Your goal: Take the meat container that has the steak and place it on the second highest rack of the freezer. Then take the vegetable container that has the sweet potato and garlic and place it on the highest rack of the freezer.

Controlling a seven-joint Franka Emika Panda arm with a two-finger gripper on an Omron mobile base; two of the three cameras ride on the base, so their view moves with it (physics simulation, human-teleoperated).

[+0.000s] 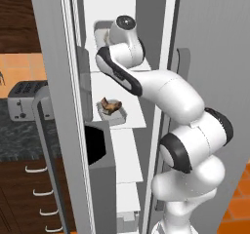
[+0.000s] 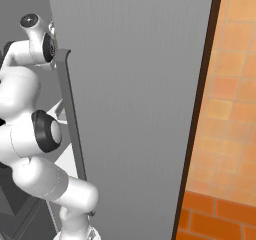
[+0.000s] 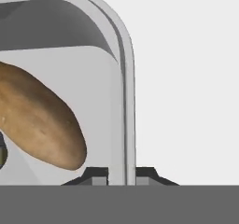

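Arm reaches into freezer (image 1: 126, 4), upper centre. Gripper (image 3: 122, 177) clamps tray (image 3: 126, 101) rim; sweet potato (image 3: 39, 120) inside. Lower tray (image 1: 115, 115): steak (image 1: 110, 105).

No readable text anywhere — no labels, brands, numbers or signs on any surface.

Arm (image 1: 166, 89): glossy white rounded segments, thick and bulbous
Joints: dark black bands between shells (two black oval caps in the right base view)
Finger tips (image 3: 98, 177): small, dark grey, blocky
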